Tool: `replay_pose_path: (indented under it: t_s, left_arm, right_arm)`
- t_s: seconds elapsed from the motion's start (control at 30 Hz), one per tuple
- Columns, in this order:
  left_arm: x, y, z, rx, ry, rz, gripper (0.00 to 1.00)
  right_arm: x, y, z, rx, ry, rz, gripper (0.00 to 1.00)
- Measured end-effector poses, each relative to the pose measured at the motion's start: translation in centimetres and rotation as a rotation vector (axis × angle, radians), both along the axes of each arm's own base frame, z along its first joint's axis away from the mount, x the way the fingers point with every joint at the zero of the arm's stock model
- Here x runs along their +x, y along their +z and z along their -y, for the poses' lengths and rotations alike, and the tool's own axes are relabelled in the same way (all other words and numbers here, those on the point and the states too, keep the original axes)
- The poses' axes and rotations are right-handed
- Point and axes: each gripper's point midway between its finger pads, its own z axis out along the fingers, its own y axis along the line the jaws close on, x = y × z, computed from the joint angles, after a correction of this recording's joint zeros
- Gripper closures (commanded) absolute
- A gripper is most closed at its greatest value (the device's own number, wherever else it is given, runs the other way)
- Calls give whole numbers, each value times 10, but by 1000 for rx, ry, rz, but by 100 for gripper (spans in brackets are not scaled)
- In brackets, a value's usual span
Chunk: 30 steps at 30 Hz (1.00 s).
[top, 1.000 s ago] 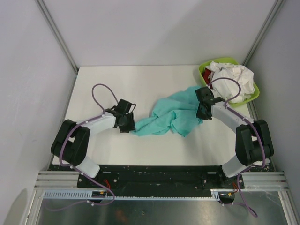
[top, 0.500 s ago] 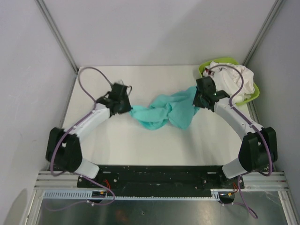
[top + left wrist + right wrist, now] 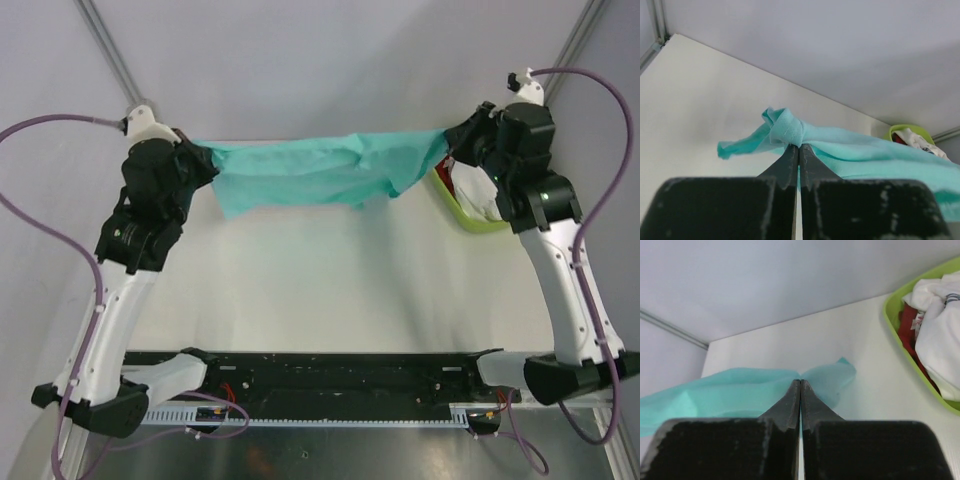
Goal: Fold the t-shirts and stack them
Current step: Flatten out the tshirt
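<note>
The teal t-shirt (image 3: 320, 172) hangs stretched in the air between both grippers, high above the white table (image 3: 320, 290). My left gripper (image 3: 203, 158) is shut on its left end; in the left wrist view (image 3: 799, 146) the cloth (image 3: 850, 152) bunches at the fingertips. My right gripper (image 3: 450, 145) is shut on its right end; in the right wrist view (image 3: 800, 381) the cloth (image 3: 730, 390) spreads to the left. White (image 3: 940, 335) and red (image 3: 910, 325) t-shirts lie crumpled in the lime-green basin (image 3: 895, 325).
The lime-green basin (image 3: 455, 205) stands at the table's back right, mostly hidden behind my right arm in the top view. Metal frame posts (image 3: 105, 45) and grey walls close in the back and sides.
Both arms have risen and spread apart, lifting the teal t-shirt off the table and pulling it from a crumpled heap into a taut hanging band.
</note>
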Motion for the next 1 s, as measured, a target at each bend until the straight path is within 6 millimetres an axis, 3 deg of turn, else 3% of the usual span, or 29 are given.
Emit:
replay_pose_path:
  t_s: [0.17,0.3,0.43,0.6,0.67,0.73,0.87,0.93,1.0]
  left_arm:
    - [-13,6,-10,5,28,3,100]
    - [1,11,-10,13,51,-9,100]
    - [42,16,-7,29,79,-34,100]
    - [113,23,1,40,78,-38,100]
    - [131,26,0,40,72,-34,100]
    - [141,38,-4,37,70,-10,100]
    - [131,77,-16,36,79,82,100]
    - [114,96,-21,35,84,128,100]
    - [94,105,-26,38,87,151,100]
  right_arm:
    - [-31,27,5,30,19,72,100]
    - [-32,40,5,53,35,122,100]
    - [4,32,-2,68,56,126,100]
    - [84,-4,-7,92,65,43,100]
    - [111,-10,-8,117,69,18,100]
    - [118,-5,-6,132,69,17,100]
    - [112,50,-8,180,100,113,100]
    - [96,76,-9,199,119,166,100]
    - [74,88,-10,217,139,192,100]
